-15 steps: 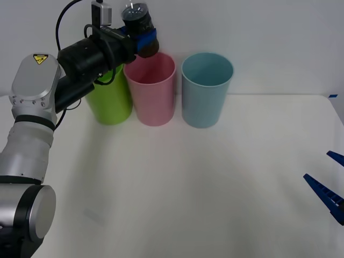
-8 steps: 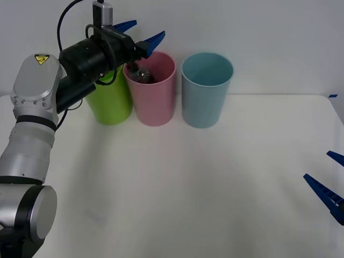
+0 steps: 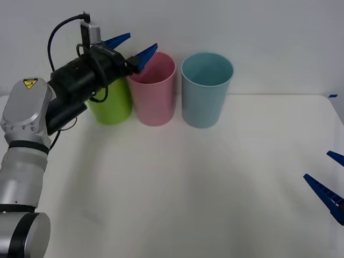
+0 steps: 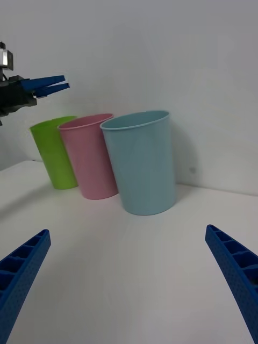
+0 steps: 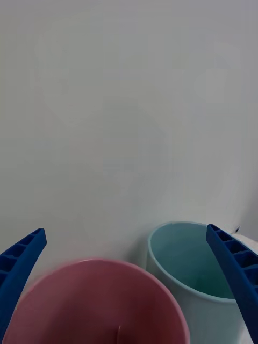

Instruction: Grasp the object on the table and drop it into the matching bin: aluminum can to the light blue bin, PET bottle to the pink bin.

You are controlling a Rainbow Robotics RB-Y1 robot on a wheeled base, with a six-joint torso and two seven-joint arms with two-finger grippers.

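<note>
My left gripper [image 3: 132, 47] is open and empty, up by the rear left rim of the pink bin [image 3: 154, 91]. In the left wrist view its fingers [image 5: 21, 263] spread wide over the pink bin [image 5: 97, 301] and the light blue bin [image 5: 188, 258]. The PET bottle is hidden. The light blue bin [image 3: 206, 90] stands right of the pink one on the white table [image 3: 188, 188]. My right gripper [image 3: 330, 180] rests open at the table's right edge. Its wrist view shows the pink bin [image 4: 91, 161], the light blue bin [image 4: 142, 166] and the left gripper [image 4: 51, 85].
A lime green bin [image 3: 112, 105] stands left of the pink one, partly behind my left arm, and appears again [image 4: 51, 156] in the right wrist view. A plain white wall rises behind the three bins. The wide tabletop lies in front of them.
One second ago my left gripper was shut on the bottle above the pink bin. It opened, the bottle dropped into the pink bin, and the arm has drawn back to the left.
</note>
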